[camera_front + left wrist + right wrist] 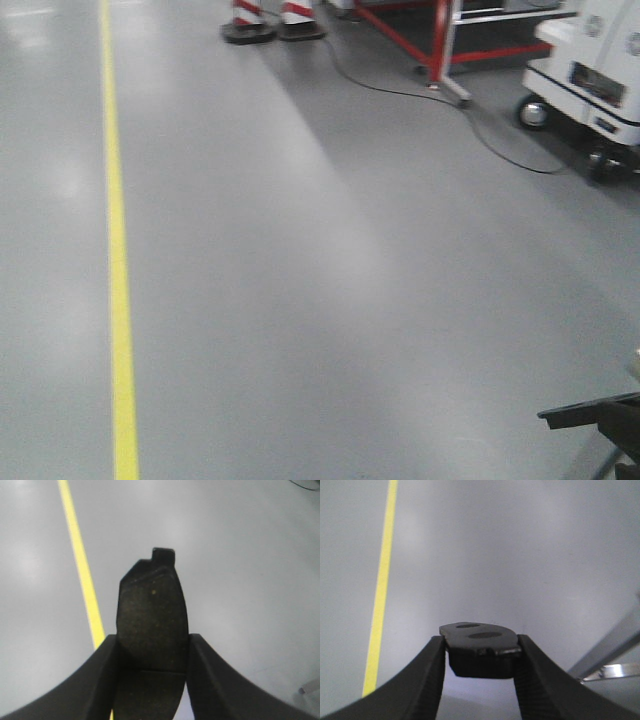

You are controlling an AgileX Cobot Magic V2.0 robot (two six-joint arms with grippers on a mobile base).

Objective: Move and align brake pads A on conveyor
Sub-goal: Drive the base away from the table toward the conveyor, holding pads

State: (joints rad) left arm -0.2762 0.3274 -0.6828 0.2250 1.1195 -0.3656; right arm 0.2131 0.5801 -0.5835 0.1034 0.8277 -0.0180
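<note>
My left gripper [152,652] is shut on a dark-grey brake pad [152,615] that stands lengthwise between the fingers, its groove crossing low down and a small tab at its far end. In the right wrist view my right gripper [481,652] is shut on a second brake pad [480,640], seen end-on with two oval marks on its top face. Both pads hang over a bare grey floor. The conveyor is out of view in all three views. Only my right gripper shows in the front view.
A yellow floor line [118,300] runs down the left. Two red-and-white cone bases [272,22], a red frame [440,45] with a black cable [480,125], and a white wheeled cart [590,75] stand at the far side. My right gripper [600,415] juts in at bottom right.
</note>
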